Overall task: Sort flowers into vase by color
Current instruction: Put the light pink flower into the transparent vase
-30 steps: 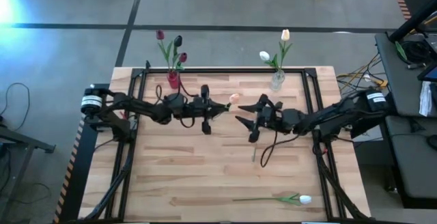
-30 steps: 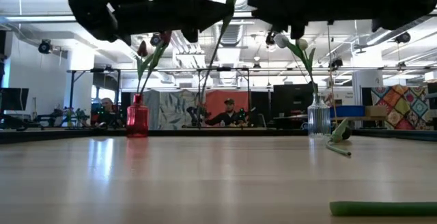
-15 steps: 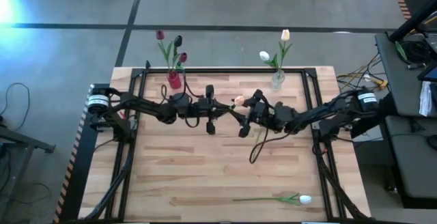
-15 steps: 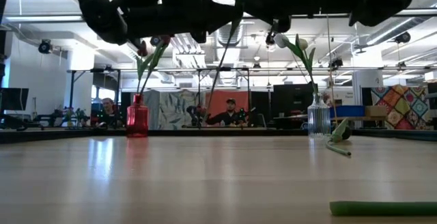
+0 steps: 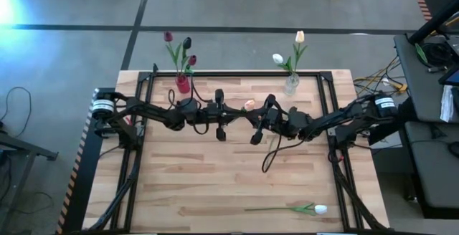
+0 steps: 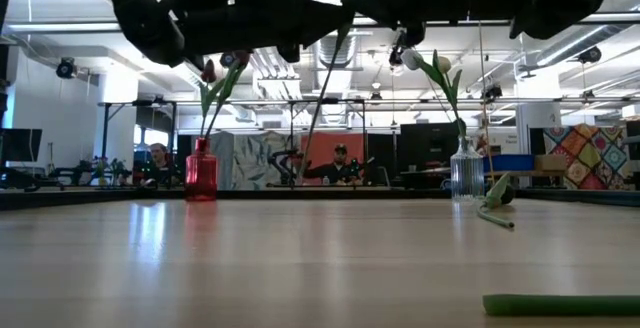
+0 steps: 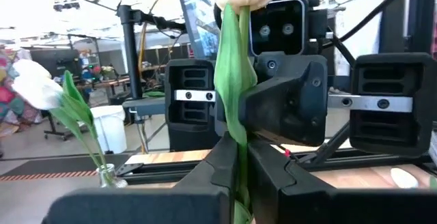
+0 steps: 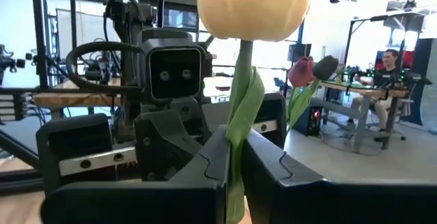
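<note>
Handover is the step in hand, judging from how both grippers meet over the middle of the table with 1 peach tulip (image 5: 248,104) between them. The left gripper (image 5: 233,110) reaches in from the left, fingers pinched tight on the green stem; its wrist view shows the stem (image 7: 235,115) running up between the 2 closed fingers (image 7: 225,159) to the pale head. The right gripper (image 5: 259,117) faces it from the right, and its own wrist view shows its fingers (image 8: 217,157) drawn in on the same stem just below the peach head (image 8: 252,7), so both appear to have hold at once.

To do it well, I would have the left fingers let go only once the right grip is firm, and ease apart slowly so the thin stem is not bent or dragged sideways. The right arm should then lift the flower head-up and carry it to the clear vase (image 5: 290,84) at the far edge, where the light ones stand, lowering the stem end first into the narrow mouth.

Counted left to right: 1 red vase (image 5: 181,84) holding 3 dark tulips (image 5: 188,44); 1 peach tulip in the air between the grippers; 1 clear vase holding 2 light tulips (image 5: 278,59); 1 white tulip (image 5: 319,209) lying on the table (image 5: 186,185) near the front edge, well apart from both arms; 1 more flower lying on the table beneath the right arm. That makes 8 flowers in view, 2 vases, 2 arms.
</note>
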Controlling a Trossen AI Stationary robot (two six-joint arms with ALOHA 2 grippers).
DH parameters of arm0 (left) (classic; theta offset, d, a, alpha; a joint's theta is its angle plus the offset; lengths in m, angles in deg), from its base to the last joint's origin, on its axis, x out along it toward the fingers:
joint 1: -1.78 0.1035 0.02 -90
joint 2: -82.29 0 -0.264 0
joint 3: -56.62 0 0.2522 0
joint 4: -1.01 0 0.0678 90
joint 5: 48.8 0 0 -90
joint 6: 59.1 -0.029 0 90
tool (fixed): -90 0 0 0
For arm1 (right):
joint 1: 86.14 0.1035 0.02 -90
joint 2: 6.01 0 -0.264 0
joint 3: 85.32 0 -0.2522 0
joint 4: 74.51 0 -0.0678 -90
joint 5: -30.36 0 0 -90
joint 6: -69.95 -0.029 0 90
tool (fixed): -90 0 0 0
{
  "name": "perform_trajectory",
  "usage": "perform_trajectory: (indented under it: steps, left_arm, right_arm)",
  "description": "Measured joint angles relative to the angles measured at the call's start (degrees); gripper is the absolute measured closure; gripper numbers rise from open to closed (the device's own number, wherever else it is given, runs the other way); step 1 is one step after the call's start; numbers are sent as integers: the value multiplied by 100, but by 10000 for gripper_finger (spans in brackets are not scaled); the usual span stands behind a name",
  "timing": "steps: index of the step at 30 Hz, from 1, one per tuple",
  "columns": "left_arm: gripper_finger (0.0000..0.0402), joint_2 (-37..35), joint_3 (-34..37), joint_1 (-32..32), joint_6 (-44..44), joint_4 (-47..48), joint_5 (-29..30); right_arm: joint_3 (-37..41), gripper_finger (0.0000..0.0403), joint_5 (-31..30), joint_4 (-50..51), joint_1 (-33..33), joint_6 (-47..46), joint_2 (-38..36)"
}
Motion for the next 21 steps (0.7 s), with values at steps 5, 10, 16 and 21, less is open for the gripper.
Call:
perform_trajectory:
  steps: [5,10,16,21]
  left_arm:
    - [347,0,155,11,-58,-39,304]
    - [288,0,254,11,-118,-82,352]
    - [232,0,370,11,-167,-109,530]
    - [212,0,723,13,-170,-540,539]
  right_arm:
    - [2,388,-3,89,0,257,-231]
    - [2,389,-44,594,0,561,-821]
    - [2,389,-1045,2059,0,994,-2033]
    - [2,390,-2201,3452,-20,1069,-3103]
